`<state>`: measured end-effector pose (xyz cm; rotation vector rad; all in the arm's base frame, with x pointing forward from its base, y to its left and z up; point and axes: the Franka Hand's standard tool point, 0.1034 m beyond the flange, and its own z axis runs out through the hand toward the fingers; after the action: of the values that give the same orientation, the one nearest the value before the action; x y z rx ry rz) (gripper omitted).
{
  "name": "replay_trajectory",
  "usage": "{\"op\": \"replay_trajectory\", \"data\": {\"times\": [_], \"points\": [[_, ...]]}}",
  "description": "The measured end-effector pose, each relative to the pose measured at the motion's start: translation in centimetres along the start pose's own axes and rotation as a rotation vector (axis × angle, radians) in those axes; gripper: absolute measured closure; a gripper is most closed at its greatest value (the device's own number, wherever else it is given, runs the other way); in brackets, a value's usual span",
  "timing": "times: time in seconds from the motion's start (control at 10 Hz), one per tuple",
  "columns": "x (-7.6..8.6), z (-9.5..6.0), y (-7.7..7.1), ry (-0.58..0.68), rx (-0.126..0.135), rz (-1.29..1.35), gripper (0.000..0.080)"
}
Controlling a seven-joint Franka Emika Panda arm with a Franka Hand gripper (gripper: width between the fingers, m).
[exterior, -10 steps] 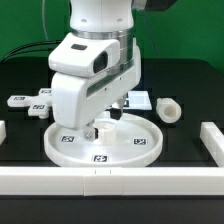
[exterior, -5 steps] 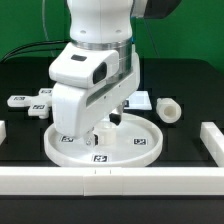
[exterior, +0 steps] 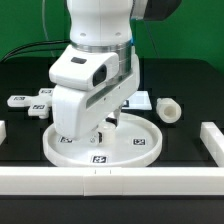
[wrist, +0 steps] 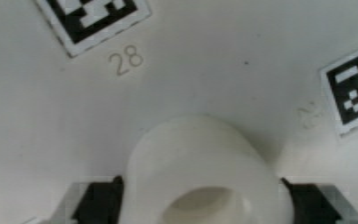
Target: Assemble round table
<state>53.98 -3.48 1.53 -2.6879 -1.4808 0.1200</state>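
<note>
Straddling a raised hollow stub at the middle of the round disc, the fingers stand parted, one dark pad close on each side. Whether they press on the stub or only flank it cannot be told. The disc lies flat on the black surface under the arm. The short thick cylinder lies on its side just off the disc's rim, toward the exterior view's right. The disc looks like stiff, light, hard plastic with a smooth and probably slippery skin. It is too wide to span, so the stub or the upright rim seems the likeliest hold, the stub being better balanced. Beside one square tag on the disc the number "28" reads clearly. No brand name shows.
</note>
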Motion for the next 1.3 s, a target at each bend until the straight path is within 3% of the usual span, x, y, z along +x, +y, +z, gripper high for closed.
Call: {"op": "replay_trajectory", "data": {"times": [0.5,1.0,1.3], "points": [[0.2,0.0,0.0,-0.001,-0.001,-0.006,0.0390],[6.3,-0.1,-2.3,0.018,0.002,-0.089,0.0389],[7.2,-0.1,-2.7,0.019,0.000,-0.104,0.0389]]}}
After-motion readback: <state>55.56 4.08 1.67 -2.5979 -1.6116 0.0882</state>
